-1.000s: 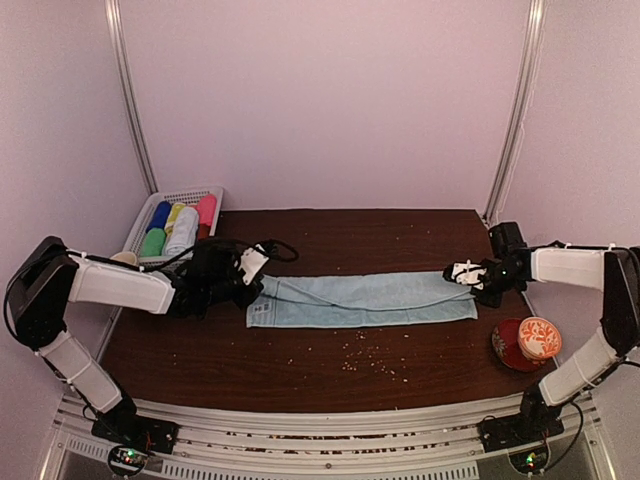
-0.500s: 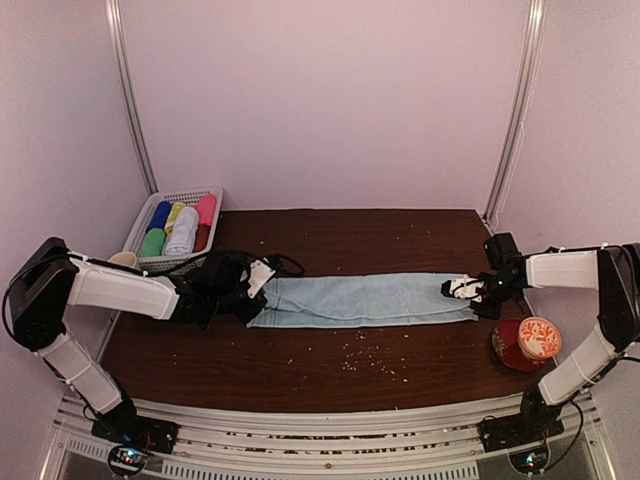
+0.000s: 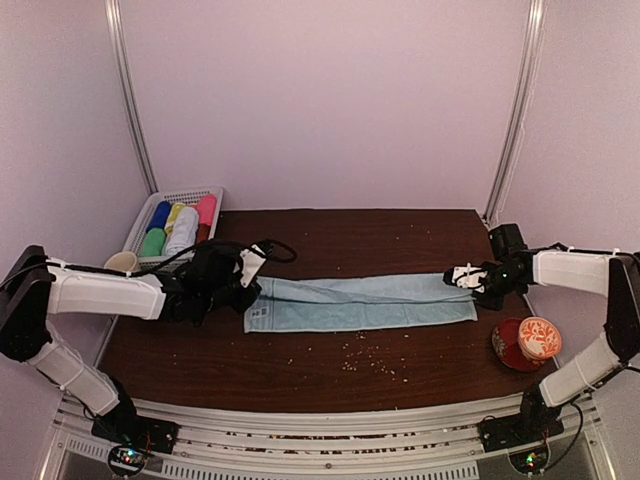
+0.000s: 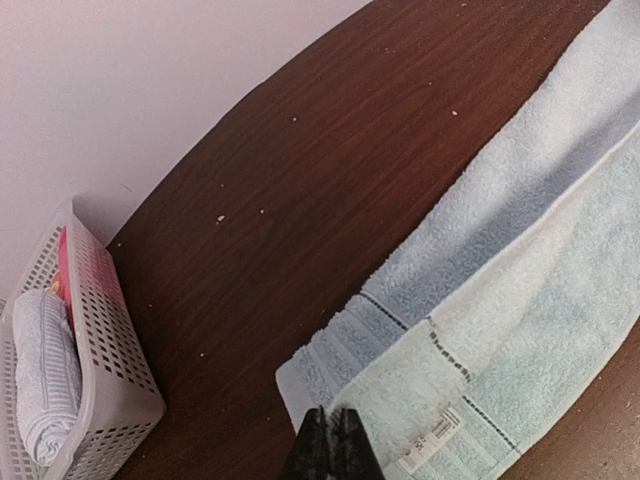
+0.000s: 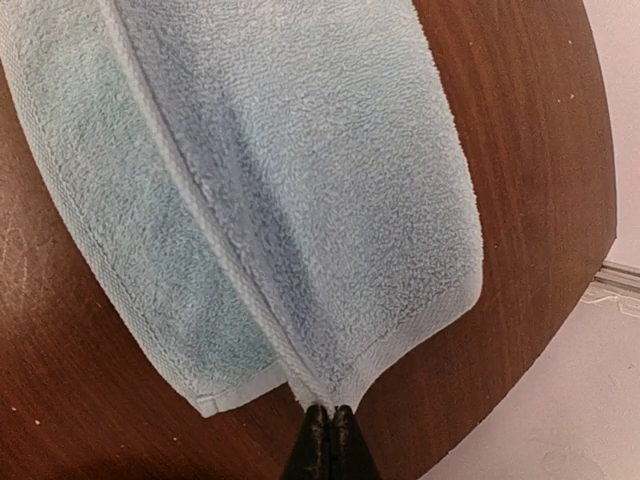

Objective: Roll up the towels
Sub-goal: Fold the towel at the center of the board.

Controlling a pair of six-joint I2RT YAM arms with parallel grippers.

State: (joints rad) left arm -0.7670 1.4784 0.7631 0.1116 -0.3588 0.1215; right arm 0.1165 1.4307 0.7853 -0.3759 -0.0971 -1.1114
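Pale light-blue terry cloth towel (image 3: 365,302), folded lengthwise, lies flat across the dark brown wooden table (image 3: 220,350), with both arms stretched low and sideways to its ends. The left gripper (image 4: 325,440) and right gripper (image 5: 328,428) each have fingers pressed together, pinching a corner of the towel. A white plastic basket (image 3: 190,193) of coloured rolls sits beyond the towel's left end, and a red patterned bowl (image 3: 527,342) sits near its right end.

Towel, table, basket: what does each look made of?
Towel: terry cloth, probably cotton, matte pale blue, with looped pile, a woven band and a sewn label at one end.
Table: dark wood or wood-look laminate with streaky grain and a low sheen; I cannot tell which.
Basket: likely white plastic, with moulded lattice walls.
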